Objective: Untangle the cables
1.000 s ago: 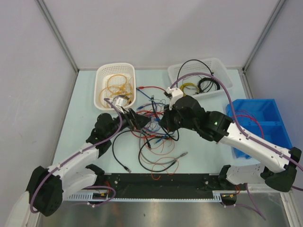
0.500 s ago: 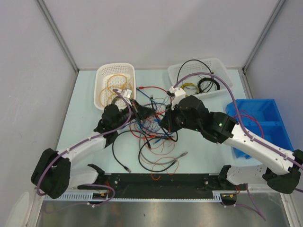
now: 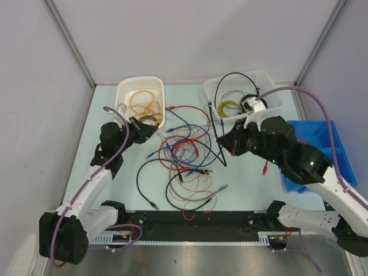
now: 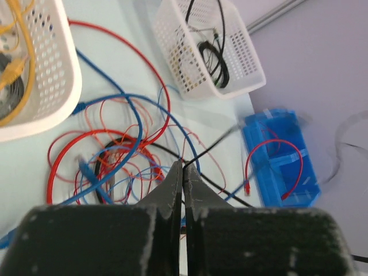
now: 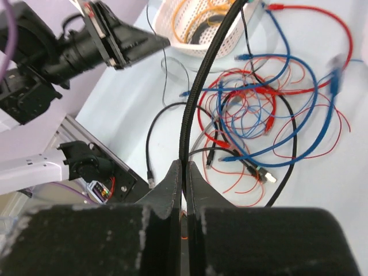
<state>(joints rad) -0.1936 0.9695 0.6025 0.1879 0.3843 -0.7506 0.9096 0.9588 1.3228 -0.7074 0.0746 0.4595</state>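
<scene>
The cables (image 3: 183,150) lie in a loose tangle just right of the left basket (image 3: 121,98) and a little nearer the arms: red, blue and black loops crossing one another. The right gripper (image 5: 184,167) sits on the far side of that tangle from the left basket, fingers pinched on a thick black cable (image 5: 192,98) that rises straight out from between them. The left gripper (image 4: 184,167) hovers at the left basket's near-right corner, fingers pressed together (whether any strand is caught between them I cannot tell).

The step looks like drawing the black cable free of the heap. It would go best as a slow, steady pull away from the left basket, watching for red and blue strands riding up with it. If they lift, ease off and let the left gripper pin them down rather than tugging harder. The plug end is the likely snag as it passes through the loops.

The table (image 3: 247,184) is smooth, pale blue-green, so cables should slide freely. A right basket (image 3: 259,75) holding black and yellow coils stands well to the right of the left basket, with a blue bin (image 3: 322,129) beyond it and nearer the arms. Plain grey walls (image 3: 190,40) close the space.
</scene>
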